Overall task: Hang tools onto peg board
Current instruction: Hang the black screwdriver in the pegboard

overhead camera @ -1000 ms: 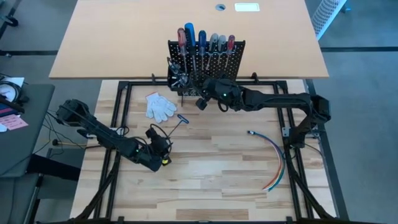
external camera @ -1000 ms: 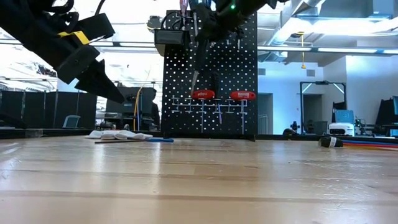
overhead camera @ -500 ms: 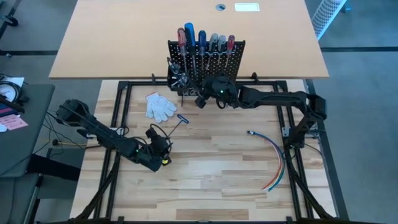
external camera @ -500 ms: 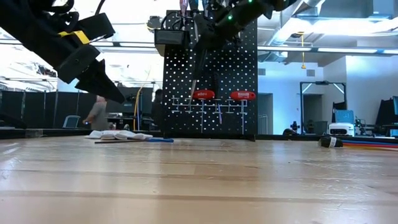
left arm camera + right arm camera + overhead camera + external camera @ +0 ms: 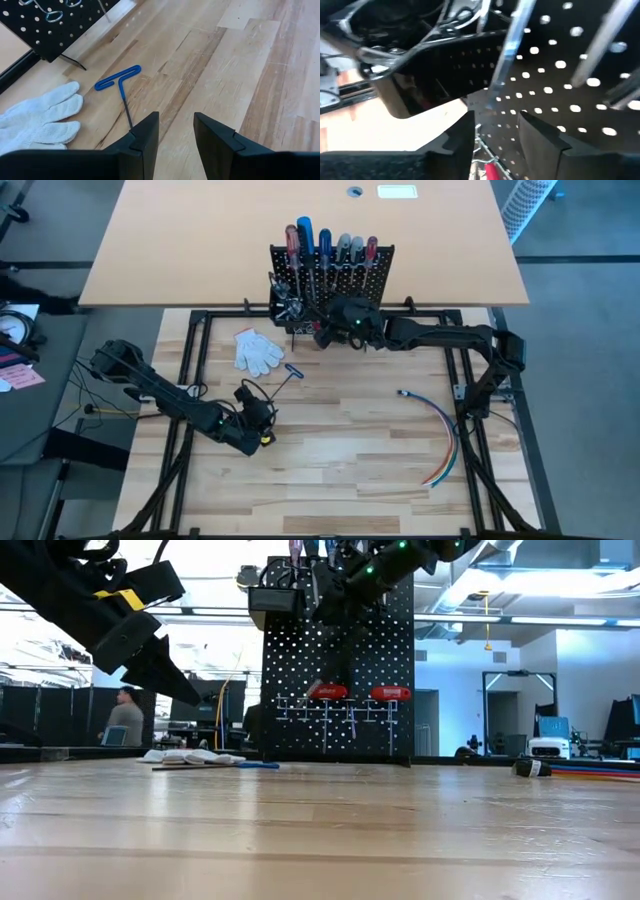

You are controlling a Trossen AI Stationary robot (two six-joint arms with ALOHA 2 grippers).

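Note:
The black peg board (image 5: 330,280) stands upright at the table's far edge. Several screwdrivers (image 5: 325,245) hang on it with their handles up, and two red handles (image 5: 390,693) sit low on its face. My right gripper (image 5: 495,117) is up close in front of the board (image 5: 338,670), open. A thin metal shaft (image 5: 507,47) slants down the board just past its fingertips, which hold nothing. A blue T-handled key (image 5: 293,372) lies flat on the table. My left gripper (image 5: 176,120) hovers open near the table's left, pointing at the key (image 5: 120,82).
White gloves (image 5: 258,350) lie left of the key. A small black bin (image 5: 430,75) holding metal tools sits at the board's left side. A bundle of coloured wires (image 5: 440,430) lies at the right. A person stands in the room beyond the table (image 5: 125,715).
My right gripper has gone a little toward the far edge and left, closer to the peg board. In the low view, the thin shaft that slanted down below it across the board's face no longer shows there.

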